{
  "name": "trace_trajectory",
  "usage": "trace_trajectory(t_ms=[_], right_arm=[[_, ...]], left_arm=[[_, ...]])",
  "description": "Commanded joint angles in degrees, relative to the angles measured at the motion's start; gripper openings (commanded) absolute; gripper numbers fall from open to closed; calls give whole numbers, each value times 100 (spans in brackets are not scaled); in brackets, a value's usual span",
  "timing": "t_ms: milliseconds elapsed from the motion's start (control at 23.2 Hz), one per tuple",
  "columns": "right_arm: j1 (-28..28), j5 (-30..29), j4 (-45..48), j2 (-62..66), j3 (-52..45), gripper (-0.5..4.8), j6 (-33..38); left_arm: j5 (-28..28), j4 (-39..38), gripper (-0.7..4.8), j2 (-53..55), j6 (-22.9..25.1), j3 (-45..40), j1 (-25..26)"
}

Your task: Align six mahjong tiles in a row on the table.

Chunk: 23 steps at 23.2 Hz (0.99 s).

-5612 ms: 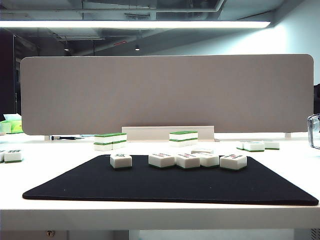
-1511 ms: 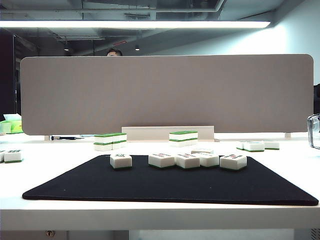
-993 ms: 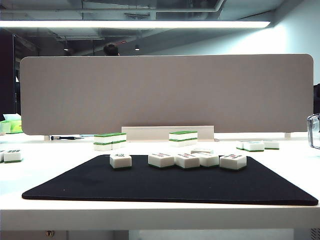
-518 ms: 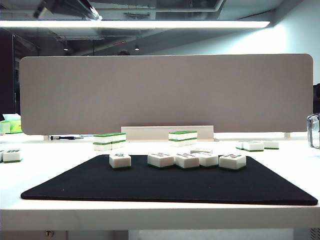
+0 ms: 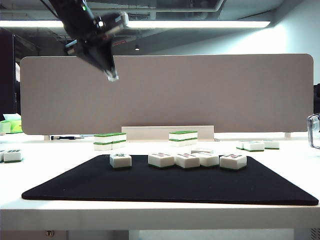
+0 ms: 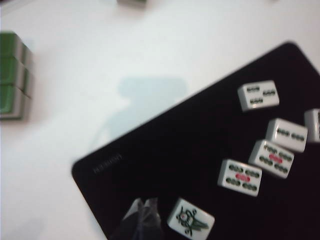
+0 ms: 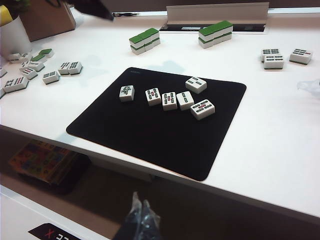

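Six white mahjong tiles lie face up on the black mat [image 5: 165, 185] on the table [image 5: 50, 165]. A bird tile [image 5: 120, 160] sits apart at the left. Three tiles [image 5: 187, 160] touch in a rough row, one tile [image 5: 202, 150] lies behind them, and one tile [image 5: 233, 161] is at the right. My left gripper [image 5: 112, 76] hangs shut and empty high above the mat's left part. In the left wrist view its shut tips [image 6: 145, 205] show beside the bird tile [image 6: 190, 219]. My right gripper [image 7: 139, 200] is shut and empty, high in front of the table's near edge.
Two stacks of green-topped tiles [image 5: 110, 141] [image 5: 183, 137] stand behind the mat. Loose tiles lie at the right [image 5: 257, 145] and the far left [image 5: 12, 155]. A grey divider panel [image 5: 200, 95] closes the back. A clear object [image 5: 314, 131] sits at the right edge.
My left arm has swung up into the exterior view from the left and now hangs over the mat's left side. The tiles have not moved, but the right arm has risen.
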Motion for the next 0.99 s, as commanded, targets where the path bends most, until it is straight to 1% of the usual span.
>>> trace_trajectory(t_ms=[43, 86, 173, 216, 302, 345, 475, 518, 561, 604, 648, 907, 993], right_arm=[[9, 11, 52, -68, 15, -1, -24], [9, 11, 52, -68, 13, -1, -24], [9, 9, 52, -68, 13, -1, -24], [9, 9, 52, -68, 13, -1, -24], [9, 9, 52, -68, 13, -1, -24], [9, 11, 55, -68, 13, -1, -24], [9, 9, 55, -68, 13, -1, -24], [9, 9, 55, -68, 13, -1, -24], [9, 9, 55, -68, 13, -1, -22], [9, 9, 55, -68, 13, -1, -24], [9, 9, 52, -68, 13, -1, -22], [9, 9, 52, -68, 13, -1, -24], [7, 9, 52, -68, 13, -1, -24]], left_arm=[[-22, -402, 5, 321, 240, 22, -131], [-28, -472, 11, 422, 393, 22, -162], [-127, -608, 128, 669, 658, 22, -293], [-229, -621, 214, 831, 728, 22, -378], [-409, -627, 280, 1027, 826, 20, -520], [-498, -643, 280, 1095, 885, 22, -573], [-678, -822, 283, 1252, 1530, 20, -710], [-802, -929, 295, 1320, 1884, 20, -776], [-885, -992, 356, 1360, 2057, 20, -804], [-940, -1023, 393, 1386, 2157, 20, -831], [-962, -1051, 414, 1399, 2201, 20, -833], [-966, -1414, 415, 1408, 2227, 20, -820], [-863, -1381, 414, 1408, 2256, 20, -822]])
